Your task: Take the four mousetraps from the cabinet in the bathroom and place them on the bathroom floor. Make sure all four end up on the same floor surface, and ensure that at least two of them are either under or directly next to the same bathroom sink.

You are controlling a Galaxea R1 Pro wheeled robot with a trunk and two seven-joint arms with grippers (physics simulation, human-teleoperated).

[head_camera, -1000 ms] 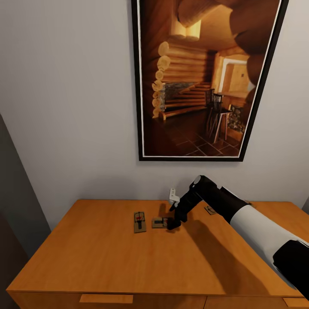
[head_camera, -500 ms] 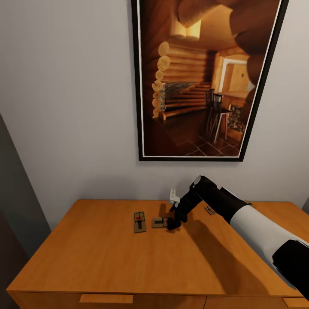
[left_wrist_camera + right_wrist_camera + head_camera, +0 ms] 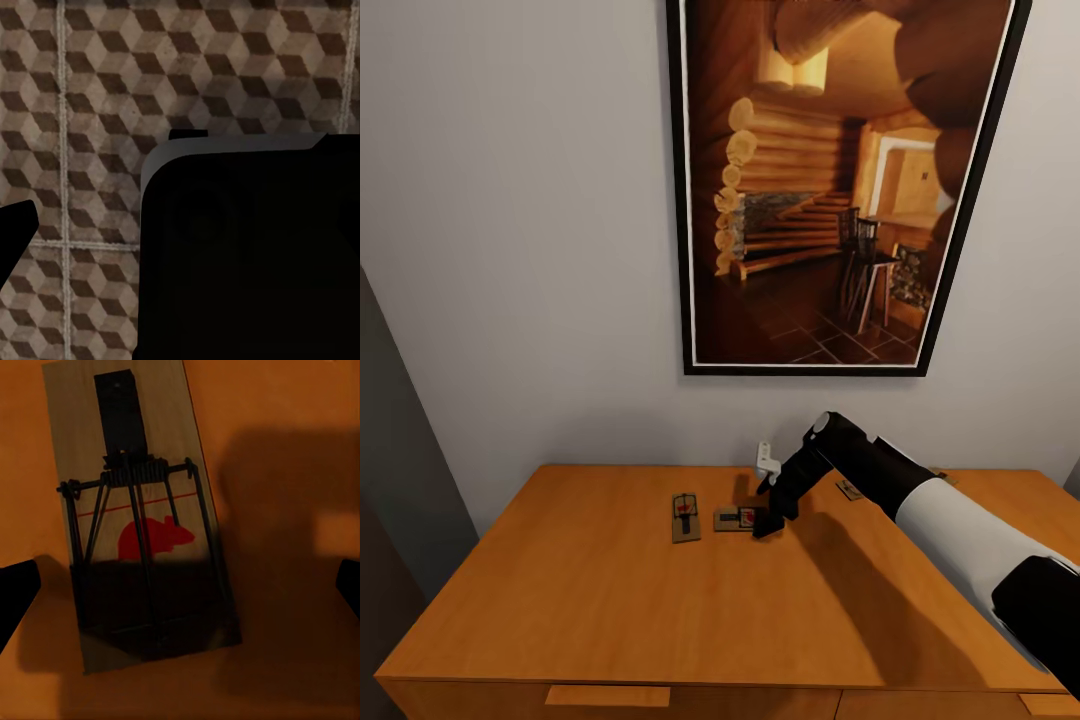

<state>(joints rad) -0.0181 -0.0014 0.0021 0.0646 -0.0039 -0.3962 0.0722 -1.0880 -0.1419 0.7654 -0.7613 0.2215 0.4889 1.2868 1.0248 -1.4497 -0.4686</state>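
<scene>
My right gripper (image 3: 764,524) spread wide over a mousetrap (image 3: 139,521) | traps on cabinet (image 3: 610,600) — none floored yet

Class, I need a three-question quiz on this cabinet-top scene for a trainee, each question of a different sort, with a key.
1. True or false: the mousetrap under the right pincer lies flat on the cabinet.
2. How many mousetraps show plainly, side by side, on the cabinet top in the head view?
A) one B) two C) five
3. Fill in: the trap in the right wrist view bears a red ____ shape.

Key
1. True; the pincer's fingertips sit wide to either side of it, open.
2. B: the left trap and the one at the pincer.
3. Mouse.
</scene>
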